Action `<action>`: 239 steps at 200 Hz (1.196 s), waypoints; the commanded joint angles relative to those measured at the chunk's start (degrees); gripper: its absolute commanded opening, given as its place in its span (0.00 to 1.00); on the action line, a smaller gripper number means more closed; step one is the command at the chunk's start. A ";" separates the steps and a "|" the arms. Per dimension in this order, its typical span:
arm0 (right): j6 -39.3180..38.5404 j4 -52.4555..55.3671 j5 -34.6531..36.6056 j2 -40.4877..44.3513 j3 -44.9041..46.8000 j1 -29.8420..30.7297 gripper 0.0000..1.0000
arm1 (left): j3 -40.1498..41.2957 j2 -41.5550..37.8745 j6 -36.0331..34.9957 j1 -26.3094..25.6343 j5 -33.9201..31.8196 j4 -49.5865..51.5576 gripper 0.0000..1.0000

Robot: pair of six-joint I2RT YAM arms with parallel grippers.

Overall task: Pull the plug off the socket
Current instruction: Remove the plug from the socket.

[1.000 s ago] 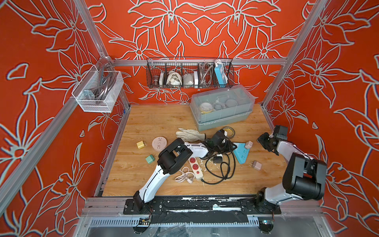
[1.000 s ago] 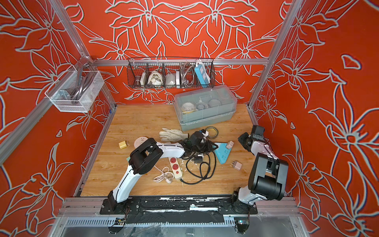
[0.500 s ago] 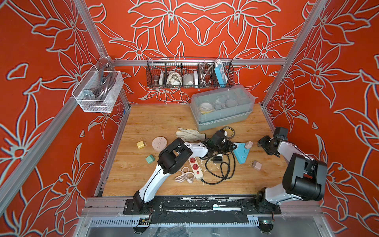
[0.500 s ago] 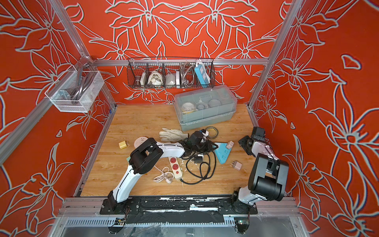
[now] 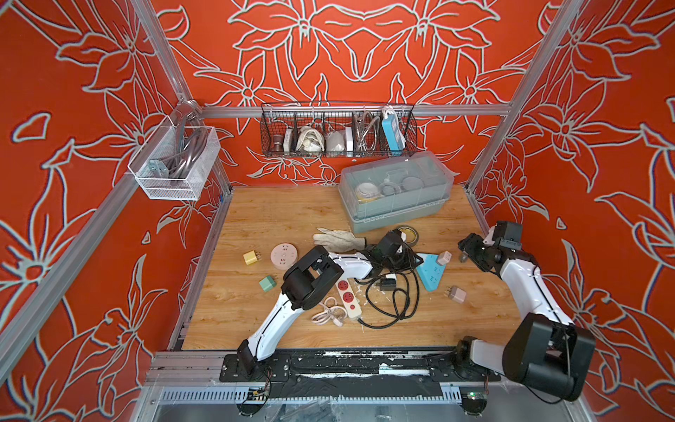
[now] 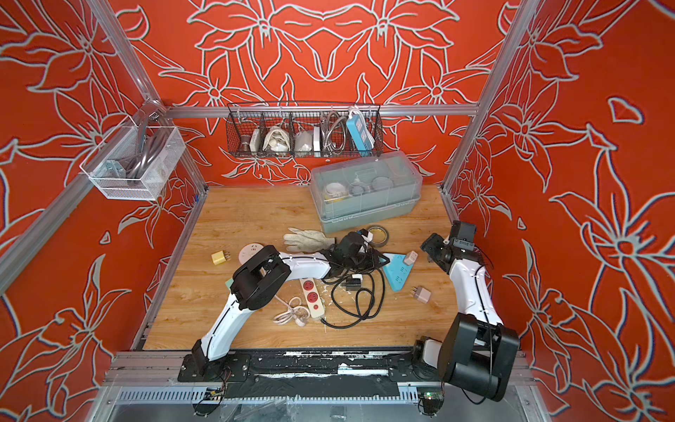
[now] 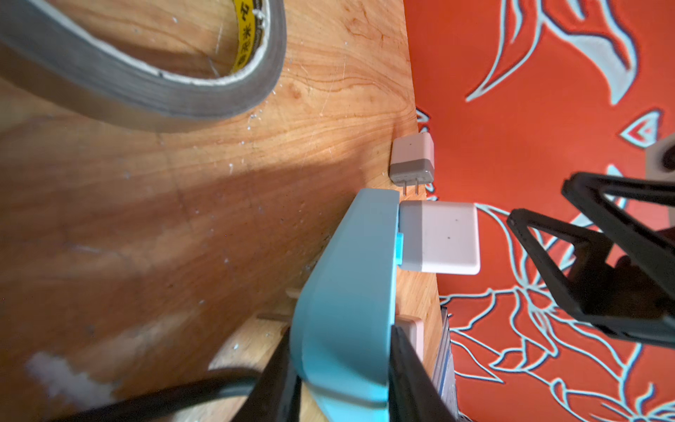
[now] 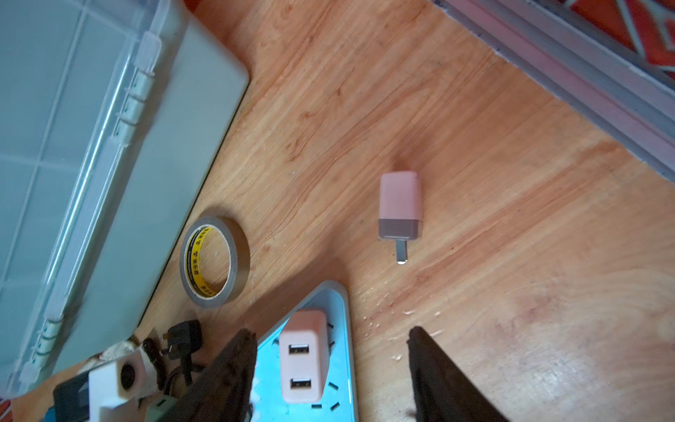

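The socket is a blue triangular power strip (image 5: 433,272) (image 6: 398,276) lying mid-table. A pink plug (image 5: 444,257) (image 6: 411,257) with two USB ports stands in its far corner. My left gripper (image 5: 414,260) (image 7: 343,372) is shut on the strip's left corner (image 7: 350,292), one finger on each face. In the left wrist view the plug (image 7: 438,237) sits flush in the strip. My right gripper (image 5: 465,252) (image 8: 330,334) hovers open just right of the plug. In the right wrist view the plug (image 8: 303,354) lies nearer one finger, touching neither.
A loose pink plug (image 5: 456,293) (image 8: 400,204) lies right of the strip, a tape roll (image 5: 409,234) and a lidded grey box (image 5: 394,190) behind it. A black cable (image 5: 394,303), a red-and-white strip (image 5: 349,296) and a glove (image 5: 338,239) crowd the left arm.
My right gripper's jaws have opened wider, and the gripper has risen a little. The left arm and the blue strip have not moved.
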State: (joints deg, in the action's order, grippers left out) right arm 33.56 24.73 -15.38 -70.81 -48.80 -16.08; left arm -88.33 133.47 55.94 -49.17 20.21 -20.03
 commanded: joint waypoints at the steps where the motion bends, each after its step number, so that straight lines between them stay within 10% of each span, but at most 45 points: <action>1: -2.47 3.22 -0.84 0.11 -0.47 1.93 0.67 | 3.15 6.45 -4.70 -0.41 -6.17 17.75 0.07; 110: -5.03 2.43 0.48 -11.29 -1.11 8.71 0.50 | 3.73 6.32 -4.88 -0.49 -6.29 17.48 0.07; 183: -7.89 2.96 3.82 -10.80 -2.51 9.47 0.00 | 3.69 7.46 -4.97 -0.58 -6.65 18.27 0.07; 239: -4.95 1.64 2.29 -9.43 -3.36 8.03 0.00 | 3.99 7.06 -6.55 -0.82 -10.89 22.70 0.07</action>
State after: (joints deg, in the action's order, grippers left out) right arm 27.92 27.40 -13.80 -82.37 -49.76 -6.87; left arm -88.90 133.80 55.13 -49.69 18.61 -19.75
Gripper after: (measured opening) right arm 0.308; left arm 0.329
